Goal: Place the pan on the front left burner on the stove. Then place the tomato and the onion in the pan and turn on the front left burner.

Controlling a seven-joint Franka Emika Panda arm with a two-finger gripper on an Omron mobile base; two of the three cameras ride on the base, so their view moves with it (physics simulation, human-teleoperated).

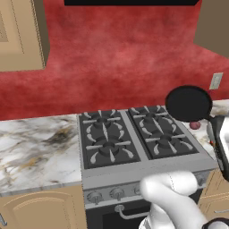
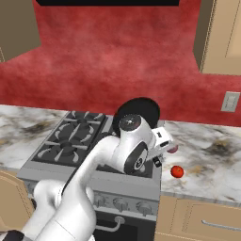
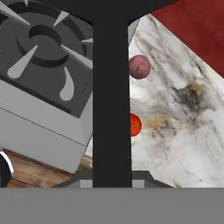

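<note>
My gripper [image 1: 214, 126] is shut on the long handle [image 3: 111, 109] of the black pan [image 1: 188, 103]. The pan hangs tilted in the air over the back right corner of the stove [image 1: 134, 172], and the right base view shows it behind my arm as the pan [image 2: 141, 111]. The front left burner [image 1: 108, 150] has nothing on it. On the marble counter right of the stove lie the red-orange tomato [image 2: 177, 171] and, farther back, the pink-mauve onion [image 2: 172, 149]. Looking along the hand, the onion [image 3: 139, 66] and tomato [image 3: 135, 124] sit just right of the handle.
A row of grey knobs [image 1: 117, 193] runs along the stove front above the oven-door handle [image 1: 129, 214]. Marble counter [image 1: 36, 147] stretches left of the stove. A wall outlet [image 2: 230, 101] sits at the right, and wall cabinets [image 1: 20, 33] hang at both upper sides.
</note>
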